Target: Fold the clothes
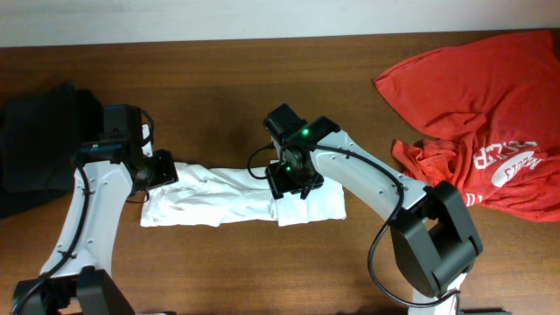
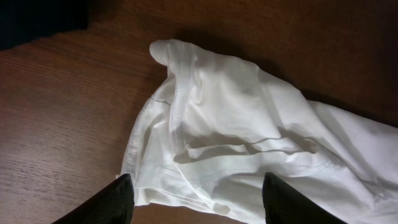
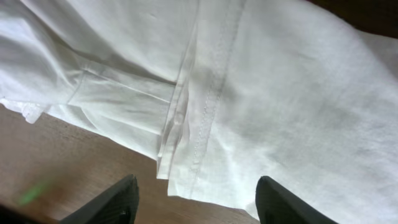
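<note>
Your left pincer (image 2: 193, 199) is released, its dark fingers spread over the hemmed edge of the white T-shirt (image 2: 249, 124). Your right pincer (image 3: 196, 199) is released too, above a stitched seam. This thin, wrinkled cloth lies as a long folded strip on the wooden bench (image 1: 219, 79), between both arms. Only the overhead view shows the red shirt (image 1: 472, 87), whose white letters you cannot read, and the black garments (image 1: 35, 140).

I am seeing only one piece of writing, white lettering printed on the crumpled red shirt (image 1: 516, 171) at the far right of the overhead view, and it is appearing upside down, too crumpled to read.
</note>
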Robot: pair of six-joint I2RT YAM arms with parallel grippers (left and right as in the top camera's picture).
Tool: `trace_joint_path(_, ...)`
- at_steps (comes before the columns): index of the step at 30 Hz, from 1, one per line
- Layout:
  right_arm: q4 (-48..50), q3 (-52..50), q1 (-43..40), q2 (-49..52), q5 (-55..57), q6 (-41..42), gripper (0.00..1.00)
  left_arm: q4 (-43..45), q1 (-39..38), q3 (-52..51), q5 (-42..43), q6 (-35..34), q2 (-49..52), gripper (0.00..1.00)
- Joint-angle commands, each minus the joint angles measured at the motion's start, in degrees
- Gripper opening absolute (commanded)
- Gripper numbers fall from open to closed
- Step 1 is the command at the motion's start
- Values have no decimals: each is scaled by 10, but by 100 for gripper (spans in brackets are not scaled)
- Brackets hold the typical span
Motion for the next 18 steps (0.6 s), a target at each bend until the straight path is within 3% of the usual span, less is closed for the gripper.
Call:
trace_joint_path(1, 1, 7, 5, -10, -9, 3, 65, 0, 0, 4, -4, -1, -4, 66)
trace_joint_path(4, -24, 7, 2, -10, 60, 3, 65, -1, 0, 4, -4, -1, -4, 73)
trace_joint_path(9, -178, 71, -97, -35, 144, 72, 66, -14, 22, 4, 0, 49, 5, 84)
trace_joint_path(11, -219, 70, -150, -37, 144, 76, 66, 10, 70, 4, 72, 116, 47, 85)
trace_joint_path(14, -227, 70, -161, -37, 144, 75, 66, 45, 94, 4, 97, 174, 123, 86)
trace_joint_path(16, -227, 70, -160, -37, 144, 75, 66, 72, 94, 4, 177, 236, 179, 86)
trace_joint_path(18, -228, 70, -160, -37, 144, 76, 66, 95, 94, 4, 220, 244, 220, 86)
